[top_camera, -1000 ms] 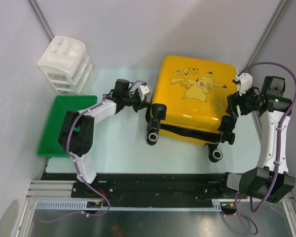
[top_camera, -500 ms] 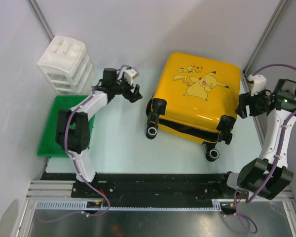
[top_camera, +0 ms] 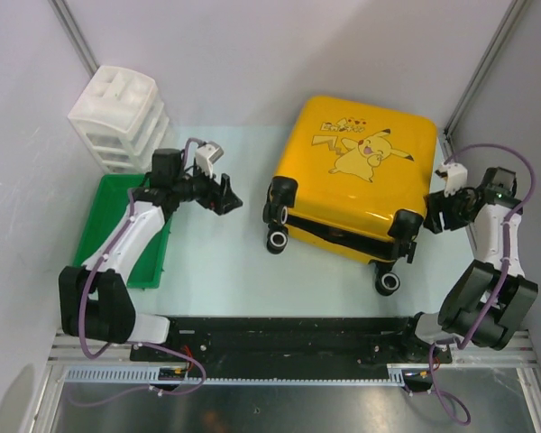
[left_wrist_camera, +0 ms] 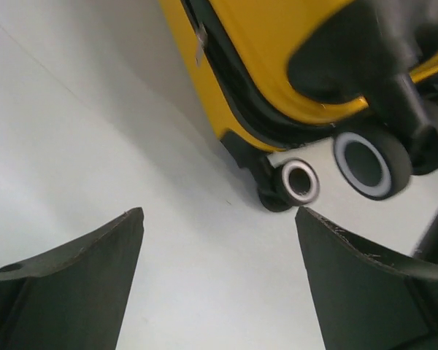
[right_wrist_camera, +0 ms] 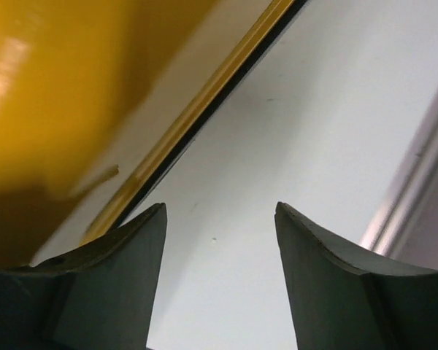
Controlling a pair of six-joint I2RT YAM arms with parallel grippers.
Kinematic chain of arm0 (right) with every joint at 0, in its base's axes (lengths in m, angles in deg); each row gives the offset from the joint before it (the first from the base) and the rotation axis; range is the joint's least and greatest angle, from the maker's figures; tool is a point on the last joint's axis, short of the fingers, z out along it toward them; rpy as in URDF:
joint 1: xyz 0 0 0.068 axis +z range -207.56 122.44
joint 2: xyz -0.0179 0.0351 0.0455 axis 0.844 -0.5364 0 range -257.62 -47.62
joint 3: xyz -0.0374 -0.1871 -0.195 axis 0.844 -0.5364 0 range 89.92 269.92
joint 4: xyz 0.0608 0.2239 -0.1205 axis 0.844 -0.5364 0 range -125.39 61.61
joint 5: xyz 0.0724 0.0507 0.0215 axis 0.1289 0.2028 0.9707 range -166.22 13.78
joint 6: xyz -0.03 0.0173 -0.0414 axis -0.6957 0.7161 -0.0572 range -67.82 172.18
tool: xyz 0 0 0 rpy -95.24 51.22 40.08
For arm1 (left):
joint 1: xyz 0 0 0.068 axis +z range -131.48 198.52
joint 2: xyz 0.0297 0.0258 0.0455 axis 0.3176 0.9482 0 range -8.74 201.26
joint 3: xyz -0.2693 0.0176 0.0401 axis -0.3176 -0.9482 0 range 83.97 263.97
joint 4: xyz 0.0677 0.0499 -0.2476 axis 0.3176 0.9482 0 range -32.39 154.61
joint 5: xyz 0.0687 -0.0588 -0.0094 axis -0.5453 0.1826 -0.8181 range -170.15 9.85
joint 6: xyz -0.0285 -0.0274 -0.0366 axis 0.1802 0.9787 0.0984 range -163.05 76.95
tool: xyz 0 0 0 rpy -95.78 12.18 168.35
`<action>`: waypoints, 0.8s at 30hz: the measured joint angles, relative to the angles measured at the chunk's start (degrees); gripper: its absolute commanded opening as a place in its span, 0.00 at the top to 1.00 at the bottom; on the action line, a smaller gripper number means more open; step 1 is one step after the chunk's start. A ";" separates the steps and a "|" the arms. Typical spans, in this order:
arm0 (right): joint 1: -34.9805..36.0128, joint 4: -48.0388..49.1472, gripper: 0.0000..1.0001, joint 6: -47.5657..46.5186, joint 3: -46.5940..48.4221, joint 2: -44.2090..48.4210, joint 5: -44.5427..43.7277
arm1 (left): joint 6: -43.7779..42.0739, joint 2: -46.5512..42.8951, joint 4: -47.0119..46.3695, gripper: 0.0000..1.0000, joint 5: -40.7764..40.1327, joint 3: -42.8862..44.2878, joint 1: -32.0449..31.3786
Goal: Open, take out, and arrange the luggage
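Observation:
The luggage (top_camera: 361, 171), a bright-yellow hard-shell suitcase with a Pikachu print, lies flat on the table with its black wheels toward the arms. Its shell is closed along the black zipper trim (left_wrist_camera: 233, 87). My left gripper (top_camera: 224, 196) hangs open over bare table, well left of the suitcase; two wheels (left_wrist_camera: 365, 162) show beyond its fingers (left_wrist_camera: 80, 284). At the suitcase's right edge my right gripper (top_camera: 435, 216) stands open and empty, the yellow shell (right_wrist_camera: 66, 80) just left of its fingers (right_wrist_camera: 109, 277).
A green tray (top_camera: 117, 234) lies on the left under my left arm. A white drawer unit (top_camera: 119, 117) stands at the back left. A metal frame post (top_camera: 473, 77) runs along the right side, close to my right arm.
My left gripper opened and pulled back left toward the tray. My right gripper drew down along the right edge and narrowed slightly. The suitcase shifted a little.

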 measured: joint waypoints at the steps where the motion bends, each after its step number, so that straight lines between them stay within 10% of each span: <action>1: 0.31 1.14 0.34 -0.13 -1.73 0.00 0.15 | 1.31 -0.66 0.31 0.11 0.46 -1.38 0.02; 8: 7.10 7.52 0.32 -1.18 -10.56 3.67 6.16 | 11.78 -6.01 1.92 0.07 2.14 -9.49 2.71; 20: 50.60 10.64 0.20 5.05 -22.91 23.69 1.62 | 36.72 -17.29 -0.42 0.09 -6.60 -18.23 7.98; 24: 54.12 11.32 0.17 7.04 -22.64 31.69 0.24 | 41.75 -17.55 -1.46 0.07 -11.58 -19.52 4.09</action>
